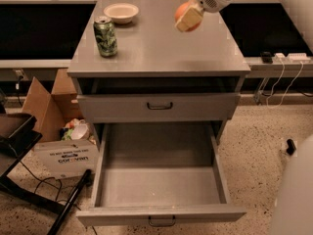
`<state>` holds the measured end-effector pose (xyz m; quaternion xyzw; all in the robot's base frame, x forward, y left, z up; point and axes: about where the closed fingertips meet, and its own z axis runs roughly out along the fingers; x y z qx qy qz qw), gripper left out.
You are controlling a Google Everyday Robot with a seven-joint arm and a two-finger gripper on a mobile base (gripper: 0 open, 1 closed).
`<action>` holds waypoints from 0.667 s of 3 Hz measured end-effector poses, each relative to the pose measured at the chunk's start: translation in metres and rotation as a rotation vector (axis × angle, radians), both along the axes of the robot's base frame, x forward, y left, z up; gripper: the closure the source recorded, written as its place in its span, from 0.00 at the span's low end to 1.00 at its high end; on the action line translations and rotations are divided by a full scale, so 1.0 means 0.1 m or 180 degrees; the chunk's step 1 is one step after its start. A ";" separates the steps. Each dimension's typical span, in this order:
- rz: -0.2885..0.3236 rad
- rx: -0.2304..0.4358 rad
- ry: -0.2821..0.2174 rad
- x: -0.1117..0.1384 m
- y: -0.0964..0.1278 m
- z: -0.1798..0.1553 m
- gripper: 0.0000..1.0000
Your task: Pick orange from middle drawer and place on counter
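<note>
My gripper point(188, 17) is shut on the orange point(181, 11) and holds it above the far right part of the counter point(161, 48); only part of the fruit shows behind the cream finger pad point(189, 18). The white arm comes in from the top right. The middle drawer point(161, 185) is pulled wide open below, and its tray holds nothing that I can see. Its dark pull handle point(161, 223) is at the front edge.
A green soda can point(105, 36) stands at the counter's left side, a cream bowl point(121, 12) behind it. A closed drawer front point(159, 106) sits above the open drawer. A cardboard box point(54, 116) and black stand legs point(29, 195) lie left on the speckled floor.
</note>
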<state>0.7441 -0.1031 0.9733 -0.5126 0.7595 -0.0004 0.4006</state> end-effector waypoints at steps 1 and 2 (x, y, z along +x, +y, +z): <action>0.0047 0.0256 -0.0187 0.45 0.13 -0.14 1.00; -0.0017 0.0491 -0.0273 0.88 0.08 -0.58 1.00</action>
